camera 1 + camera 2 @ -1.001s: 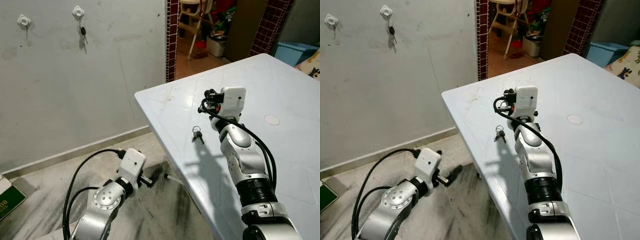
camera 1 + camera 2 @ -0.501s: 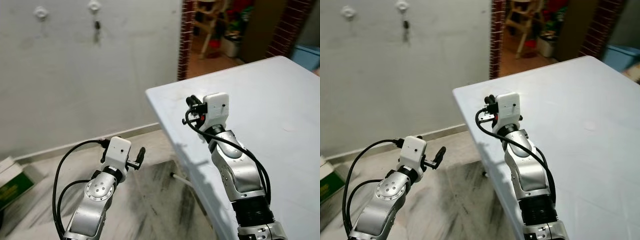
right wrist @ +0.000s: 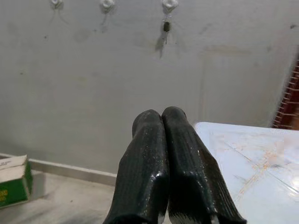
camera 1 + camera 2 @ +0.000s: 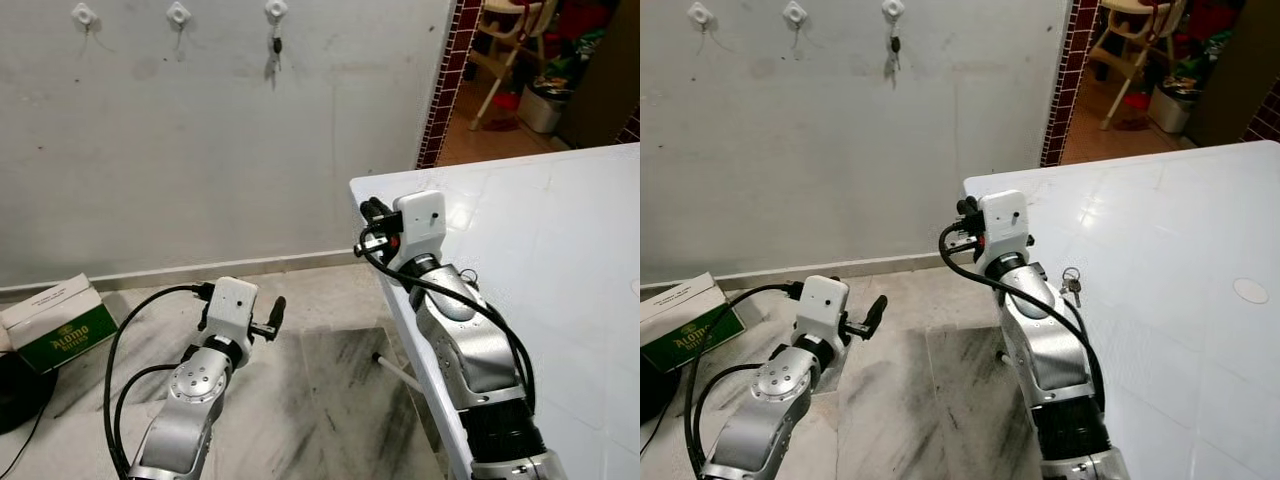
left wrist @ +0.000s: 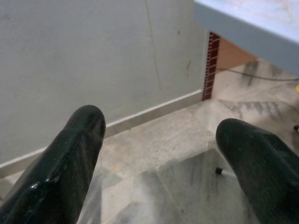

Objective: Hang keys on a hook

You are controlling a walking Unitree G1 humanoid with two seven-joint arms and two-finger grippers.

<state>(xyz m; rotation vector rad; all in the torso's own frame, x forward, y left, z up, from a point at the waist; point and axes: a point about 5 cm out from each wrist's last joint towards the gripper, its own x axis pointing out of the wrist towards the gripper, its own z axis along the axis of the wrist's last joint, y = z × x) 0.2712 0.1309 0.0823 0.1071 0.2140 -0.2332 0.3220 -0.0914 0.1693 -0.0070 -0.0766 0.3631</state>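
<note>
A small bunch of keys (image 4: 1071, 283) lies on the white table (image 4: 1180, 230), close beside my right forearm. My right gripper (image 4: 965, 207) is shut with nothing in it and hovers over the table's far left corner, pointing at the wall. In the right wrist view its fingers (image 3: 180, 140) press together. On the grey wall are three white hooks (image 4: 84, 14) (image 4: 178, 13) (image 4: 275, 8). A dark key (image 4: 277, 45) hangs from the rightmost one. My left gripper (image 4: 272, 312) is open, high over the floor.
A green and white box (image 4: 55, 320) sits on the marble floor by the wall, with a dark round object (image 4: 15, 390) near it. A brick-edged doorway (image 4: 440, 80) opens to the right of the wall, with a high chair (image 4: 500, 50) beyond it.
The camera has swung left, bringing three hooks and the box into view. The keys, earlier to the left of the right gripper's wrist, now lie beside its forearm. The left arm rose slightly.
</note>
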